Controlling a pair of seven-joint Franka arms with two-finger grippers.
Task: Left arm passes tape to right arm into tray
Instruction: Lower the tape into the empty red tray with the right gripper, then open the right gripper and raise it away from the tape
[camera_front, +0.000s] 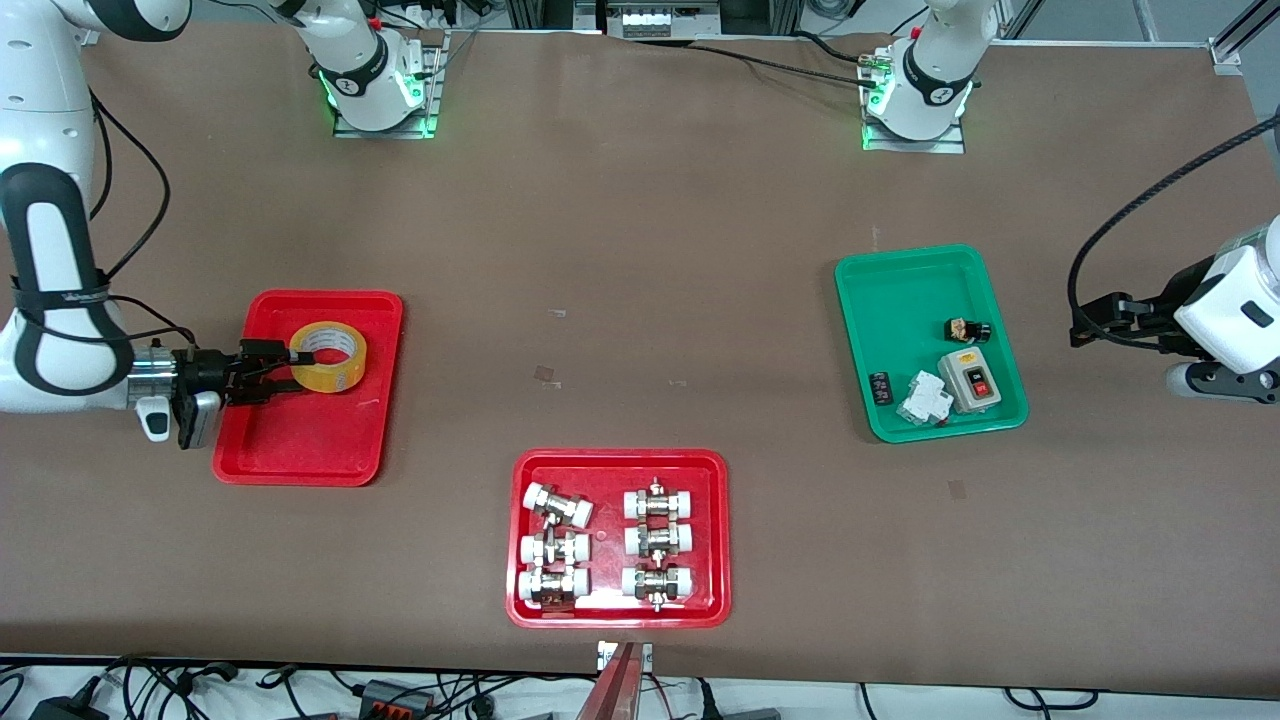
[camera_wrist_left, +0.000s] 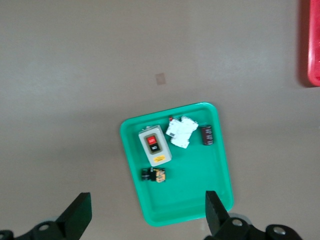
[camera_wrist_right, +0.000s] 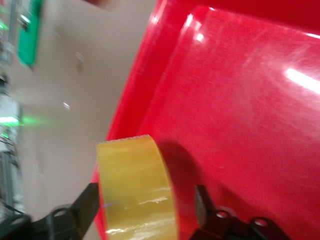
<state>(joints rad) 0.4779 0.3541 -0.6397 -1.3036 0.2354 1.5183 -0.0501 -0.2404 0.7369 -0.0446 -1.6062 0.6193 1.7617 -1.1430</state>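
Note:
The tape (camera_front: 328, 357), a yellow roll with a whitish core, rests in the plain red tray (camera_front: 300, 440) at the right arm's end of the table, in the part of the tray farther from the front camera. My right gripper (camera_front: 290, 372) is low over the tray and open, its fingers on either side of the roll's edge. In the right wrist view the tape (camera_wrist_right: 135, 190) fills most of the gap of the right gripper (camera_wrist_right: 145, 202), with red tray (camera_wrist_right: 240, 100) showing beside one finger. My left gripper (camera_wrist_left: 147, 215) is open and holds nothing, up in the air beside the green tray.
A green tray (camera_front: 900, 290) with a grey switch box (camera_front: 970, 380) and small parts lies toward the left arm's end; the same green tray (camera_wrist_left: 195, 185) shows in the left wrist view. A red tray with white-capped fittings (camera_front: 620, 465) sits near the front edge.

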